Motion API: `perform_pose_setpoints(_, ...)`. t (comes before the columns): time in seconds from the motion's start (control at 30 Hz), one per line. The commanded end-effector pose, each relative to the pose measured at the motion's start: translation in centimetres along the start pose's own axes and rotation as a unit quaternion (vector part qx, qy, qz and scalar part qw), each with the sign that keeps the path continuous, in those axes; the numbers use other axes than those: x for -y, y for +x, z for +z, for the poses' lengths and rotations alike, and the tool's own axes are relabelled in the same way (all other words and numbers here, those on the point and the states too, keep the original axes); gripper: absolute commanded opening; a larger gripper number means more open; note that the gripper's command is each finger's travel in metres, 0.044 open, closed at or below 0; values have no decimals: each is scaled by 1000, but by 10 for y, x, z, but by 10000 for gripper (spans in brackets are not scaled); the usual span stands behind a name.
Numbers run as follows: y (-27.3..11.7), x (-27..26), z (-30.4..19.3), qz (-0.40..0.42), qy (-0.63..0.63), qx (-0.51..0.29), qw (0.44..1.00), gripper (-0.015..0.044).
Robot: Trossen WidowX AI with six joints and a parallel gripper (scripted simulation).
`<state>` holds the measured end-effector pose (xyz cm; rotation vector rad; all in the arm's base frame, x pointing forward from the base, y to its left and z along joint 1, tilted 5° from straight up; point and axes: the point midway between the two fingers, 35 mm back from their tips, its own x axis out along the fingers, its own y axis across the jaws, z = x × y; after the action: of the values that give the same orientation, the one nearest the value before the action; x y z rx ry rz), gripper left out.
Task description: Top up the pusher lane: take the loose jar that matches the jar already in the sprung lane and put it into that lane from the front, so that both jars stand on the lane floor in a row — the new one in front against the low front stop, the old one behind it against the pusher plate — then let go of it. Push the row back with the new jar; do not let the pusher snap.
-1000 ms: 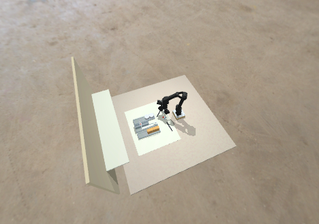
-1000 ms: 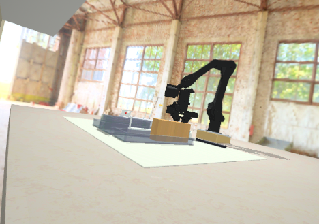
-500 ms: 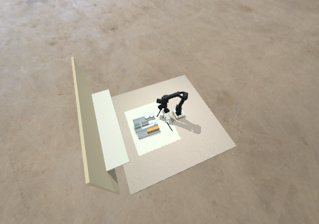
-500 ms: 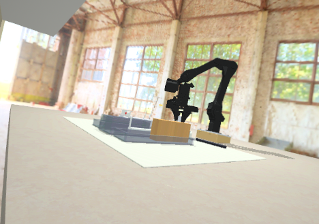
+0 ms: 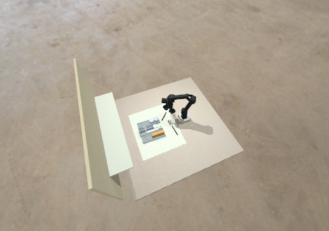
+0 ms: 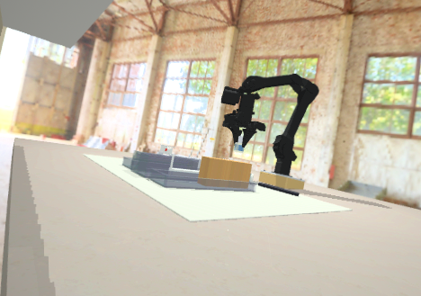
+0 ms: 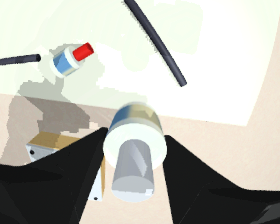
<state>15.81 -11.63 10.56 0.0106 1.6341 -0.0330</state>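
Note:
My gripper (image 5: pixel 169 109) (image 6: pixel 240 142) (image 7: pixel 135 136) is shut on a jar with a grey cylindrical top, a white shoulder and a blue and tan label. The held jar (image 6: pixel 239 148) (image 7: pixel 133 167) is upright and raised well above the table, near the robot's base. A second loose jar (image 5: pixel 169 121) (image 7: pixel 66 63) with a red top lies on its side on the mat. The grey lane rack (image 5: pixel 147 140) (image 6: pixel 155 177) stands farther off. A small white thing with a red spot (image 5: pixel 144 128) (image 6: pixel 165 149) shows at the rack; whether it is the lane's jar I cannot tell. The pusher plate and front stop are too small to make out.
An orange block (image 5: pixel 157 134) (image 6: pixel 225 172) sits on the rack. Two dark rods (image 5: pixel 164 116) (image 5: pixel 174 130) lie either side of the red-topped jar. A white mat (image 5: pixel 149 154) (image 6: pixel 202 209) lies under the rack. A pale shelf (image 5: pixel 114 135) and tall board (image 5: pixel 86 131) stand beyond.

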Motion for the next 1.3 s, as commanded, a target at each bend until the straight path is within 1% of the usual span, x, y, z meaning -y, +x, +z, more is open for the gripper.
perform_pose_setpoints(0.0, -7, -1, -1, -1, 2, -1, 1000, 0)
perform_pose_setpoints(0.13, -5, -3, 8, -3, 0, 2, 1000, 0)
perform_pose_setpoints(0.57, 8, -33, 65, -5, 3, 9, 1000, 0)
perform_pose_setpoints(0.9, 21, -71, 103, 0, 9, 9, 1000, 0)
perform_pose_setpoints(1.27, 41, -125, 135, 5, 15, 6, 1000, 0)
